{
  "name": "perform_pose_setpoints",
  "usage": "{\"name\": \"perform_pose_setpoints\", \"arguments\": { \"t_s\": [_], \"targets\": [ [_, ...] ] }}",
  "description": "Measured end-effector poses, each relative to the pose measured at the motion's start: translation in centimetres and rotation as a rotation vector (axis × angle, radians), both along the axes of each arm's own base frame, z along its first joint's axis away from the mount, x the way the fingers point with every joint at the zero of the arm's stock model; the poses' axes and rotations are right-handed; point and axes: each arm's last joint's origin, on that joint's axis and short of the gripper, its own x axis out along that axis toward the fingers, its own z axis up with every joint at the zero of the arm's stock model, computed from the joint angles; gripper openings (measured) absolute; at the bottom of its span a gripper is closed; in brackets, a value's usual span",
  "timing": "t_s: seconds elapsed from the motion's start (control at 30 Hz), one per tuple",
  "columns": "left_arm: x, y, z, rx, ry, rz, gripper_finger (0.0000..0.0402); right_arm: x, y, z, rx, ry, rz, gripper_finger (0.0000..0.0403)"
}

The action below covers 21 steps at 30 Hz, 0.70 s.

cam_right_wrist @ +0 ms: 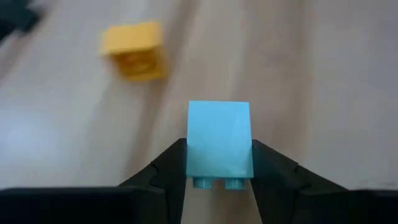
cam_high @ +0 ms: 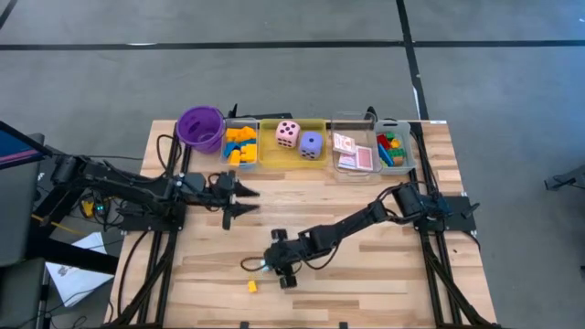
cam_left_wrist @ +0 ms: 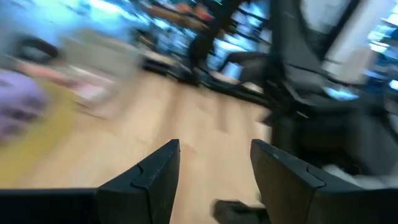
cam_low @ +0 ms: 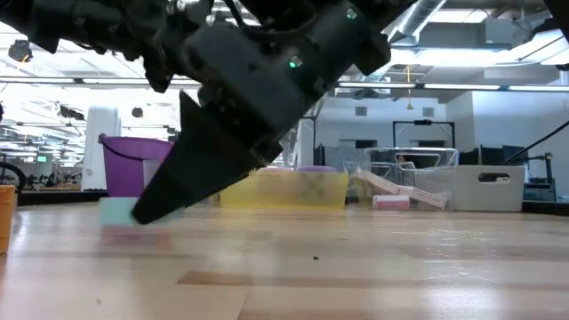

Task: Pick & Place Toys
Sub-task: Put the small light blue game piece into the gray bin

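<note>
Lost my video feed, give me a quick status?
Right claw shut on light blue block, low over the table's near side. Left claw open, empty, moving, mid-table left. Yellow block loose on the wood close by. Nothing in the way.

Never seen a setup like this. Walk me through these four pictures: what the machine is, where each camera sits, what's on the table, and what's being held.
Two dark robot arms work at a wooden table. One camera looks straight down, one sits at table height, and one rides on each wrist. Along the far edge stand a purple cup and trays of toys: blocks, two dice, pink cards. The right gripper has its fingers closed on a light blue block, near a loose yellow block. The left gripper is open and empty, out over the table.
</note>
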Motion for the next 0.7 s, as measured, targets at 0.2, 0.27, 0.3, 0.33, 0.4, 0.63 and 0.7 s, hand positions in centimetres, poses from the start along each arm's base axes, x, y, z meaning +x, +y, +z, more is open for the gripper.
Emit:
{"name": "perform_pose_setpoints", "arguments": {
  "t_s": [0.2, 0.27, 0.3, 0.33, 0.4, 0.63, 0.7],
  "targets": [
    [-1.0, 1.6, 1.3, 0.161, -0.058, 0.217, 0.0191, -1.1, -1.7, 1.5, -0.104, 0.082, -0.238, 0.0143],
    [-1.7, 1.9, 1.8, 0.17, -0.077, 0.251, 0.0191, -1.5, -2.1, 2.9, -0.122, 0.079, -0.308, 0.0141],
    [-2.1, 2.0, 2.0, 0.17, -0.084, 0.255, 0.0191, -1.9, -2.3, 3.8, -0.137, 0.082, -0.343, 0.0141],
    [-2.4, 2.0, 2.3, 0.168, -0.1, 0.258, 0.0191, -2.3, -2.6, 4.6, -0.157, 0.09, -0.371, 0.0141],
    [-3.2, 2.0, 2.8, 0.166, -0.121, 0.26, 0.0191, -3.1, -3.1, 6.3, -0.201, 0.082, -0.441, 0.0146],
    [-5.7, 2.1, 4.0, 0.156, -0.186, 0.266, 0.0191, -8.2, -4.7, 13.5, -0.359, 0.014, -0.751, 0.0145],
    [-6.2, 2.1, 4.0, 0.156, -0.186, 0.266, 0.0191, -10.3, -5.1, 14.8, -0.391, -0.011, -0.86, 0.0141]
  ]
}}
